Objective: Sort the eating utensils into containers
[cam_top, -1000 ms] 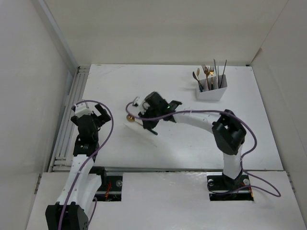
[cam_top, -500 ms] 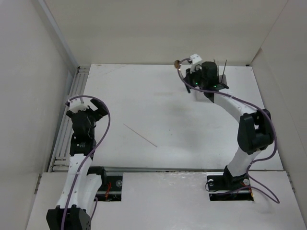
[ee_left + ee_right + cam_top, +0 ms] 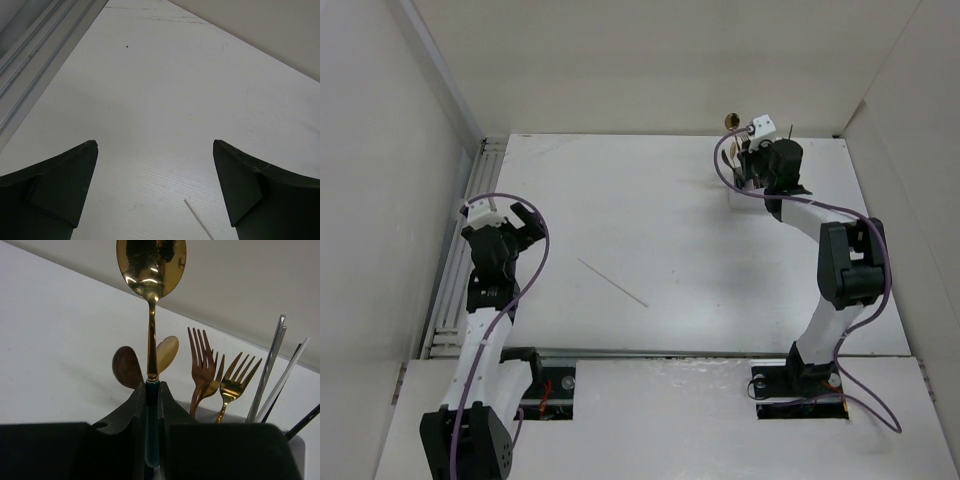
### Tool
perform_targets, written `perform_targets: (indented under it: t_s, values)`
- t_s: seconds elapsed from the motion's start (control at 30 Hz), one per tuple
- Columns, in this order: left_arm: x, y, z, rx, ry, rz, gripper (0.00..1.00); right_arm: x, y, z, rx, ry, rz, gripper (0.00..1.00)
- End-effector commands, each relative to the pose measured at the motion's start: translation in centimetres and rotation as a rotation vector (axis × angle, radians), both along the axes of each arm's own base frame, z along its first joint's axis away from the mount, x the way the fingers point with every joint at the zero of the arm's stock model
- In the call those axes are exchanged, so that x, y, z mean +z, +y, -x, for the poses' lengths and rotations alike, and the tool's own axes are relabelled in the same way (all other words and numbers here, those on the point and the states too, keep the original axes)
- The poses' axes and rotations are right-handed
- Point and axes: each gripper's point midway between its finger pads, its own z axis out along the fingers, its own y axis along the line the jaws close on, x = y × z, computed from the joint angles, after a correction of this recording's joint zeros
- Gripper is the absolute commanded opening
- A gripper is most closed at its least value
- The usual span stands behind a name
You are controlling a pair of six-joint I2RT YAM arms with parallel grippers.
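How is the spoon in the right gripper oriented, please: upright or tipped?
Upright: the spoon stands bowl-up, handle pinched in the right gripper.

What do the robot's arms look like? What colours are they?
The left arm and right arm have white tubes and chunky black joints. A purple cable runs along each. The fingers are dark wedges.

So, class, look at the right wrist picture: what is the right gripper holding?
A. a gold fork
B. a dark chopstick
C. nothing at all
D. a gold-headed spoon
D: the right gripper pinches the dark green handle of a spoon, whose rounded gold bowl stands upright above it, while the forks stand free behind.
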Motion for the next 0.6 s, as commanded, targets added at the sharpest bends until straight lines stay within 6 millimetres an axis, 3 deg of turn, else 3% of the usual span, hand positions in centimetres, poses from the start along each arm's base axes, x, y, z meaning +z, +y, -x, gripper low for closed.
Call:
perform_targets:
  t_s: [0.0, 0.07, 0.17, 0.2, 0.3, 0.33, 0.57]
  values:
    - [3.4, 0.0, -1.1, -0.018, -0.111, -0.015, 0.99, 3.7, 0.0, -1.8, 0.026, -0.149, -0.012, 0.00]
    - [3.4, 0.0, -1.3, -0.018, -0.111, -0.015, 0.99, 4.1, -0.5, -2.0, 0.017, -0.158, -0.012, 0.00]
    - [3.1, 0.2, -1.5, -0.007, -0.124, -0.009, 0.99, 1.8, -0.7, -2.2, 0.008, -0.033, -0.001, 0.00]
    - [3.1, 0.2, -1.5, -0.007, -0.124, -0.009, 0.99, 2.6, -0.6, -2.5, 0.008, -0.051, -0.002, 0.00]
    - [3.3, 0.3, -1.6, 0.002, -0.153, -0.013, 0.99, 0.2, -0.4, -1.9, 0.028, 0.032, 0.010, 0.00]
    - [3.6, 0.3, -1.7, 0.002, -0.165, -0.015, 0.99, 0.8, -0.4, -1.8, 0.028, 0.022, 0.009, 0.00]
    - [2.8, 0.7, -1.6, 0.023, -0.163, -0.018, 0.99, -3.1, -0.4, -1.1, 0.040, 0.147, 0.024, 0.00]
